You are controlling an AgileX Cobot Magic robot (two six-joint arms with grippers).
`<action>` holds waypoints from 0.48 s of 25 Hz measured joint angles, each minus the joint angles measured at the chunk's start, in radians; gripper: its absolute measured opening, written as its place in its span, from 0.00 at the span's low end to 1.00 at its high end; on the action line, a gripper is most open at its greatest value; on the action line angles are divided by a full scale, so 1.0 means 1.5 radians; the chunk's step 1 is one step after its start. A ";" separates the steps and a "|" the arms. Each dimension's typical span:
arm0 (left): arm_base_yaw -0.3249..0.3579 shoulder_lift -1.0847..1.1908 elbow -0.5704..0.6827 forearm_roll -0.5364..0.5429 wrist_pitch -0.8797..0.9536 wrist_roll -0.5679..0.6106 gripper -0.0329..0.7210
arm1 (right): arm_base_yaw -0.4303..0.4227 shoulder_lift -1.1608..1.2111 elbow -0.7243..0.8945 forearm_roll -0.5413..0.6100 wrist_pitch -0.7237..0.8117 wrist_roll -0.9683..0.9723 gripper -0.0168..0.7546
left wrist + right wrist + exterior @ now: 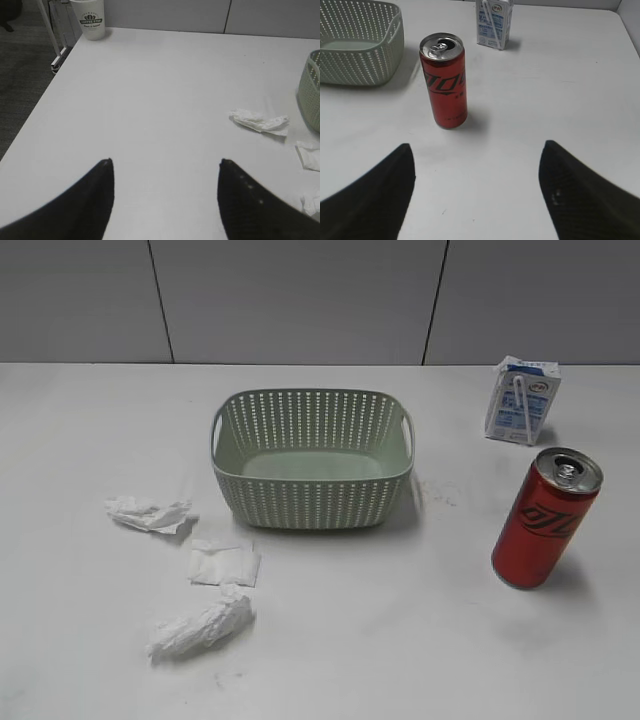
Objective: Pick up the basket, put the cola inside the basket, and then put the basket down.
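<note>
The sage-green basket (312, 498) stands empty on the white table, mid-back. Its edge shows at the right of the left wrist view (311, 95) and its right end at the top left of the right wrist view (365, 65). The red cola can (545, 518) stands upright right of the basket; in the right wrist view (444, 82) it is ahead and left of my jaws. My left gripper (165, 162) is open and empty over bare table, far left of the basket. My right gripper (476, 145) is open and empty, short of the can. Neither gripper shows in the exterior view.
A white-and-blue drink carton (522, 400) stands behind the can. Crumpled tissues (150, 514) (224, 565) (200, 628) lie left and in front of the basket. A paper cup (90, 20) stands at the table's far left corner. The table's left edge (35, 110) drops to the floor.
</note>
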 joint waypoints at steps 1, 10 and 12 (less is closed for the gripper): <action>0.000 0.000 0.000 0.000 0.000 0.000 0.69 | 0.000 0.000 0.000 0.000 0.000 0.000 0.78; 0.000 0.000 0.000 0.000 0.000 0.000 0.69 | 0.000 0.000 0.000 0.000 -0.001 0.000 0.78; 0.000 0.000 0.000 -0.001 -0.001 0.001 0.69 | 0.000 0.000 0.000 0.000 -0.001 0.000 0.78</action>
